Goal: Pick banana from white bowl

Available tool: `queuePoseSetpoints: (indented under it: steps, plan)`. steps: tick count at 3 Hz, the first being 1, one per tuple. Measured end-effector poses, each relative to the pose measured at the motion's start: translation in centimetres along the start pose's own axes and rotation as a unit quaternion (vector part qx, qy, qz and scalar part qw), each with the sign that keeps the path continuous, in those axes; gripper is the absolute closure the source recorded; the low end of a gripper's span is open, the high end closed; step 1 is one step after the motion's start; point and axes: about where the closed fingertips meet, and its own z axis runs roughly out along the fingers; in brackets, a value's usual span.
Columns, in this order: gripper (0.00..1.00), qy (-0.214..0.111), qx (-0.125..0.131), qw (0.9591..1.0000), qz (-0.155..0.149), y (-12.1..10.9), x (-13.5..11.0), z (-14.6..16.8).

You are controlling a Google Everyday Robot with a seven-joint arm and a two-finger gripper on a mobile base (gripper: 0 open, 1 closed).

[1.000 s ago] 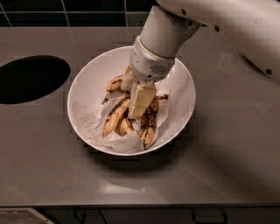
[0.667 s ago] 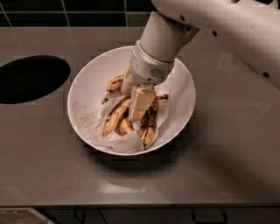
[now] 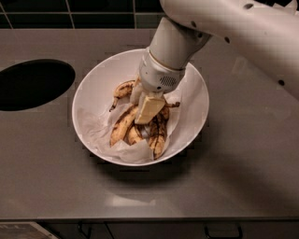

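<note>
The white bowl [image 3: 88,88] stands on the grey counter, lined with crumpled white paper [image 3: 96,130]. Several overripe bananas lie in it. The longest banana [image 3: 122,125], yellow-tan with brown speckles, runs from the bowl's lower left up under the gripper. A darker, blackened banana [image 3: 159,133] lies to its right, and a short one [image 3: 123,88] lies at the upper left. My gripper [image 3: 143,114] reaches down into the middle of the bowl, right over the upper end of the long banana and touching the pile. The wrist hides the bananas' upper ends.
A dark round hole [image 3: 32,84] opens in the counter left of the bowl. A dark tiled wall [image 3: 93,11] runs along the back. The counter's front edge [image 3: 149,218] lies below, with drawer handles under it. The white arm [image 3: 243,32] crosses the upper right.
The arm's upper links have shifted slightly down. The gripper stays low in the bowl on the bananas, and the bananas have not visibly moved.
</note>
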Motion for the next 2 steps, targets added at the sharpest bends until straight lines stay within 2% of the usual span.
queuePoseSetpoints:
  steps: [2]
  plan:
    - [1.00, 0.000, -0.001, 1.0000, 0.001, 0.02, 0.08, 0.08]
